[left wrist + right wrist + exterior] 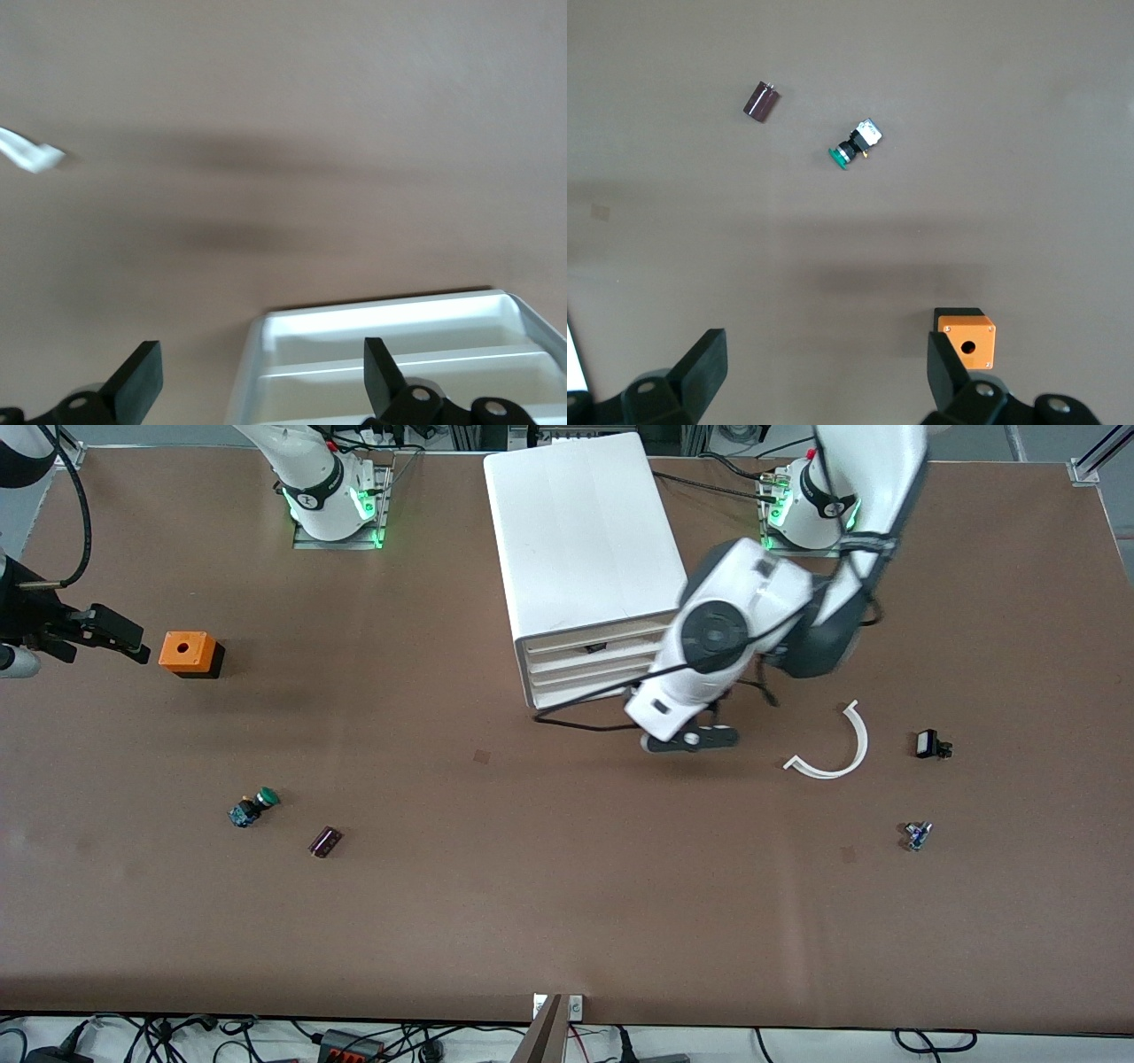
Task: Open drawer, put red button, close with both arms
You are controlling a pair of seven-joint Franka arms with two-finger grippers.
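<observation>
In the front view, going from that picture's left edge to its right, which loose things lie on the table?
Orange box → green button → dark capacitor → white cabinet → white curved strip → small blue part, black clip.

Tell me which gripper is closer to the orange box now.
The right gripper is closer, hanging open beside the orange box. The left gripper is in front of the white cabinet, open too.

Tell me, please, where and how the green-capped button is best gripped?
Grip the green-capped button across its dark body, from straight above: it lies on its side, and the body is narrowest. The open right gripper, by the orange box, looks best placed; the open left gripper is at the cabinet.
</observation>
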